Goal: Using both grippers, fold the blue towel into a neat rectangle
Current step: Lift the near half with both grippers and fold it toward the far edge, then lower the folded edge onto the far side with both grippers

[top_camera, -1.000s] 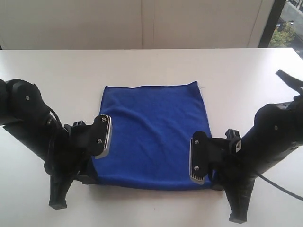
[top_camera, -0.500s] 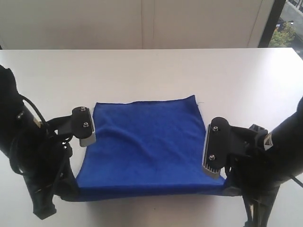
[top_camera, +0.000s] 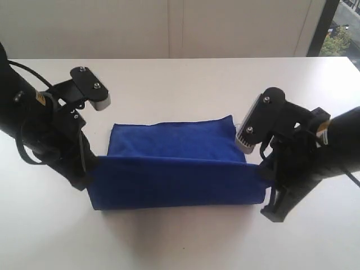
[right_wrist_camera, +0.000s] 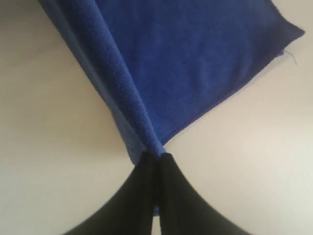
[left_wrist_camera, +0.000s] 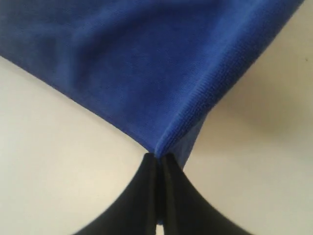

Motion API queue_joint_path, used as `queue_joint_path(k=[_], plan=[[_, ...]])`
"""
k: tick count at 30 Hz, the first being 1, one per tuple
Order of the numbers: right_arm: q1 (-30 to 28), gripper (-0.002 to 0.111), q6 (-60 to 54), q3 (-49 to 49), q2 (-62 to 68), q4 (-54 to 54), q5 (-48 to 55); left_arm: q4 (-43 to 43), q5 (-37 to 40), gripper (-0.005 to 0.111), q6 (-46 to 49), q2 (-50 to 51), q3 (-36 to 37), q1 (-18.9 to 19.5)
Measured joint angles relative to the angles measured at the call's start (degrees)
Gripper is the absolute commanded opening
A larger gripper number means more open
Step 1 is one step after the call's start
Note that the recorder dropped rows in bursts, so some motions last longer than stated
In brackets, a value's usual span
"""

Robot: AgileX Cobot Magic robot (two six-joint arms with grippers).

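Note:
The blue towel [top_camera: 174, 169] hangs stretched between both grippers, its near edge raised off the white table [top_camera: 180, 84] while its far part still lies flat. My left gripper [top_camera: 88, 179] is shut on the towel's near left corner [left_wrist_camera: 159, 147]. My right gripper [top_camera: 264, 171] is shut on the near right corner [right_wrist_camera: 154, 147]. In both wrist views, the black jaws pinch a fold of blue fabric at their tips. A loose thread [right_wrist_camera: 289, 56] sticks out of the far right corner.
The table is white and bare around the towel. A pale wall [top_camera: 169, 28] runs behind its far edge, with a window strip [top_camera: 343, 28] at the far right.
Both grippers have risen and moved away from the camera, lifting the towel's near edge and carrying it over toward the far edge. The flat visible part has shrunk.

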Motion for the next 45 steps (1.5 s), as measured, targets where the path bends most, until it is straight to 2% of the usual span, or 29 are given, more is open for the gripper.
queue_joint_path(k=[5, 10, 19, 27, 34, 45], plan=[[0.0, 0.0, 8.3, -7.2, 8.8, -2.1, -0.5, 0.8, -4.0, 0.0, -5.5, 2.5, -1.1, 3.7], [-0.3, 0.0, 18.4, -14.7, 16.6, -7.7, -1.2, 1.1, -8.7, 0.0, -7.0, 7.5, -3.7, 4.3], [-4.7, 0.0, 19.6, -19.5, 22.6, -9.1, -2.8, 2.6, -12.4, 0.0, -7.5, 12.6, -9.0, 4.3], [-5.0, 0.0, 19.6, -22.7, 26.5, -11.0, -3.9, 5.3, -13.3, 0.0, -7.6, 16.2, -12.6, 4.5], [-5.0, 0.0, 19.6, -26.4, 29.5, -12.1, -4.4, 5.8, -14.8, 0.0, -7.6, 18.6, -14.9, 6.5], [-5.0, 0.0, 20.7, -29.8, 33.4, -16.7, -4.5, 5.9, -16.8, 0.0, -7.6, 20.9, -18.5, 6.6]])
